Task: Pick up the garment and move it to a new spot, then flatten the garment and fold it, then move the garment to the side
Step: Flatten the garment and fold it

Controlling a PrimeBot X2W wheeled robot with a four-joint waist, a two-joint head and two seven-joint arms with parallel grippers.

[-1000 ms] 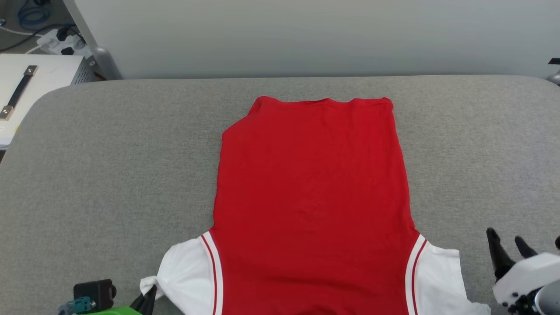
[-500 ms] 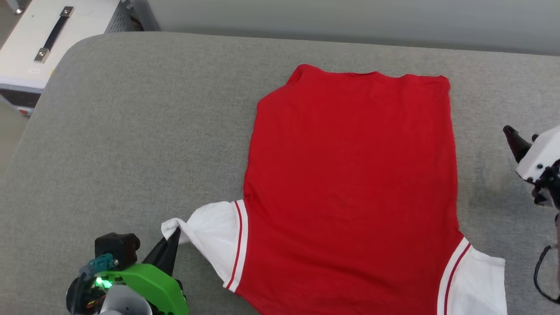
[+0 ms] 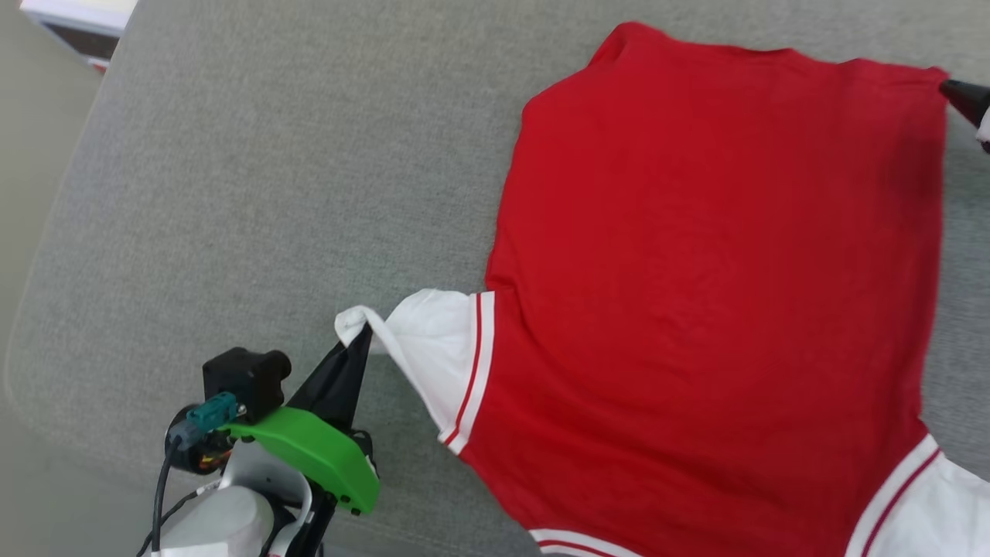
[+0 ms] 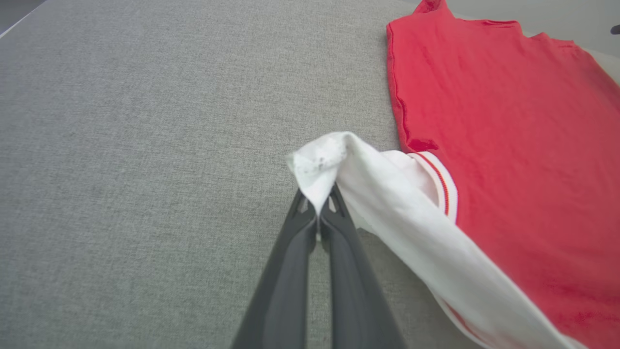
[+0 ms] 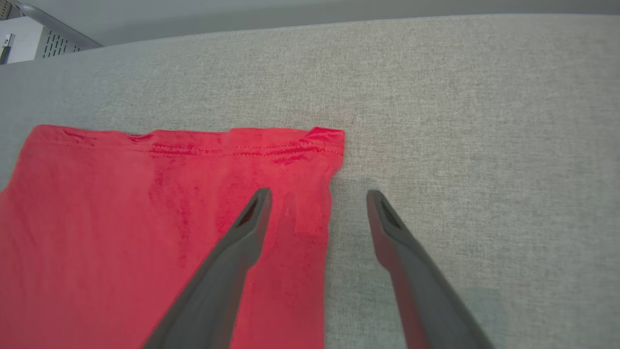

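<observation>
There was one garment [image 3: 696, 271], two grippers, one grey padded surface [image 3: 232, 193] and one white cabinet [image 5: 29, 41].

The garment lay spread on the grey surface, filling the right half of the head view, a plain red side up. I counted two white sleeves with red striped trim: one at the lower middle of that view [image 3: 433, 348], the other at the lower right corner [image 3: 951, 510].

The left gripper [image 3: 357, 340] stood at the lower left of the head view, its two dark fingers pressed together on the tip of the nearer white sleeve. In the left wrist view the pinched cloth bunched up over the fingertips, and the sleeve ran from there, lifted off the surface, down to the right, toward the red body.

The right gripper [image 5: 318, 194] was at the far corner of the hem, at the upper right edge of the head view. In the right wrist view its fingers stood wide apart and straddled the side edge of the garment: one over the red cloth, the other over the grey surface. Nothing was between them but that edge, and I could not tell whether they touched it.

The white cabinet sat beyond the padded surface, in the upper left corner of the right wrist view, well apart from the garment.
</observation>
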